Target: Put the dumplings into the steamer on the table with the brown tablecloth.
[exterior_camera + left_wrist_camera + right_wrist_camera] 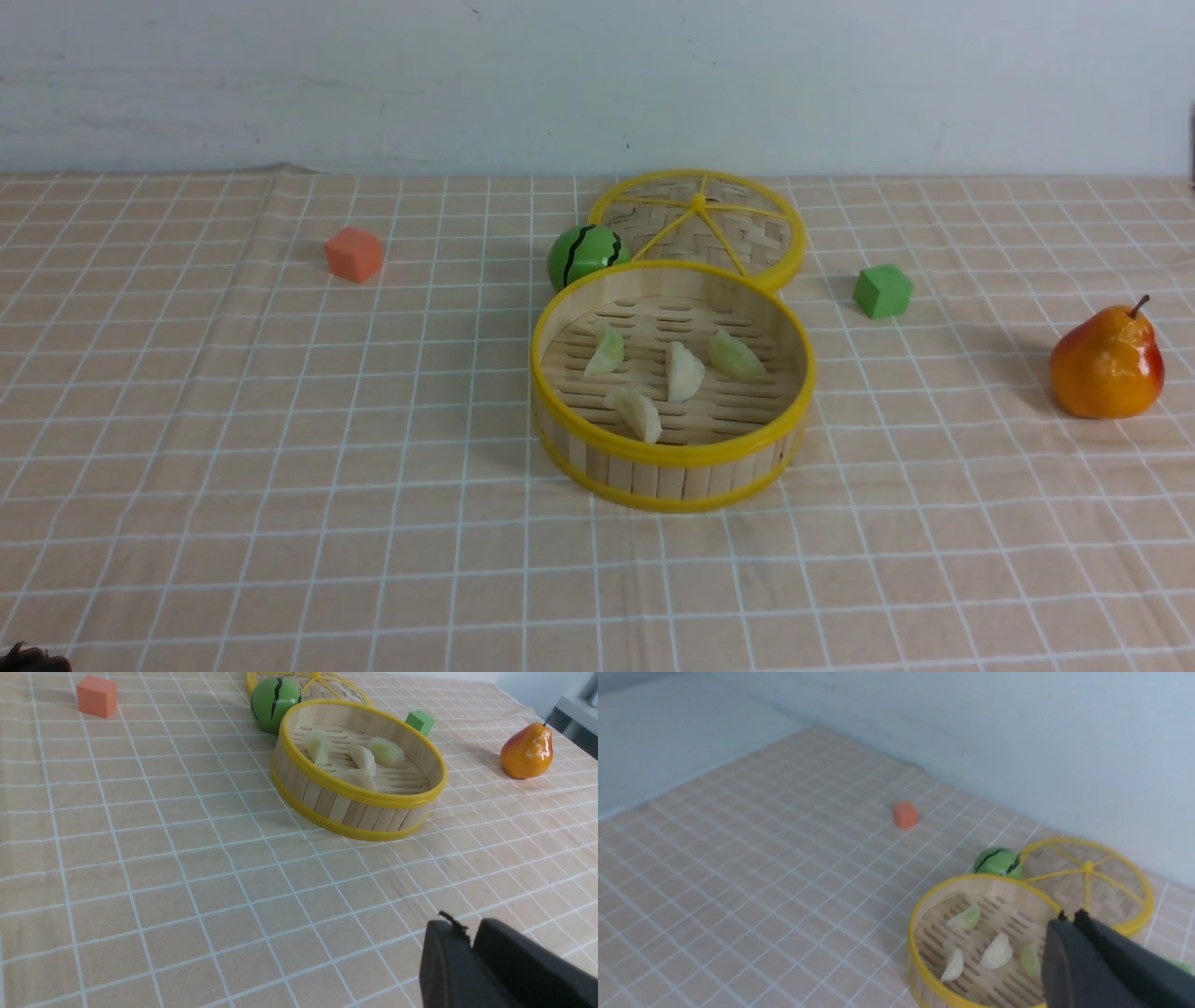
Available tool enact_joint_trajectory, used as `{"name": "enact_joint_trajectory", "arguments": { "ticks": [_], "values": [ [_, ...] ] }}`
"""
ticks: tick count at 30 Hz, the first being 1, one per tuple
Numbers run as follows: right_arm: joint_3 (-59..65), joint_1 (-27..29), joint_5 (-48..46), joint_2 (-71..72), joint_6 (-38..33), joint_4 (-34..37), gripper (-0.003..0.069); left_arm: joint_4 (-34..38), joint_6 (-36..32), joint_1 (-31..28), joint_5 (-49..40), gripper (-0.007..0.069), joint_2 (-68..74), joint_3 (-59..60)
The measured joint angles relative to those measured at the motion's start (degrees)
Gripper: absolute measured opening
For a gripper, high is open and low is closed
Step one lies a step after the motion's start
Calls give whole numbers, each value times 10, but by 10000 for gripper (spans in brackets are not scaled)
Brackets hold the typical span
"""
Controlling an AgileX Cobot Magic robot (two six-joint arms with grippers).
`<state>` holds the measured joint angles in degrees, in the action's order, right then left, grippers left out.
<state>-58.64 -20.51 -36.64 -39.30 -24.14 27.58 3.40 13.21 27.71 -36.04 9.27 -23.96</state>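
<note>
The round bamboo steamer [569,448] with yellow rims stands mid-table on the brown checked tablecloth [280,448]. Several pale cream to green dumplings lie on its slotted floor, among them one [684,371] in the middle and one [636,412] nearer the front. The steamer [355,807] and dumplings [363,758] also show in the left wrist view, and the steamer [920,956] in the right wrist view. My left gripper [469,933] is shut and empty, raised over bare cloth well short of the steamer. My right gripper [1070,915] is shut and empty, raised beside the steamer. Only the tip of one gripper shows in the front view.
The flat woven lid [700,224] with yellow spokes lies behind the steamer. A green striped ball [584,254] touches the steamer's back left. An orange cube [354,254] sits at far left, a green cube [882,290] at right, an orange pear [1107,364] at far right.
</note>
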Motion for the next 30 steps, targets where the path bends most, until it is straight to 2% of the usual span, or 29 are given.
{"name": "enact_joint_trajectory", "arguments": {
  "ticks": [5,14,20,24,28,29,30],
  "values": [
    [70,0,50,98,0,-1,0,1,0,0,-3,85,0,0],
    [81,0,-11,120,0,-13,8,1,0,0,-5,92,0,0],
    [81,0,-19,123,9,-76,-20,1,0,0,-6,97,0,0],
    [107,0,-12,123,51,-109,-21,1,0,0,-8,103,0,0],
    [190,10,56,144,105,-143,-21,1,0,0,-8,108,0,0],
    [215,18,69,151,117,-153,-21,1,0,0,-8,109,0,0],
    [278,44,108,183,158,-185,-21,1,0,0,-8,110,0,0]
  ]
}}
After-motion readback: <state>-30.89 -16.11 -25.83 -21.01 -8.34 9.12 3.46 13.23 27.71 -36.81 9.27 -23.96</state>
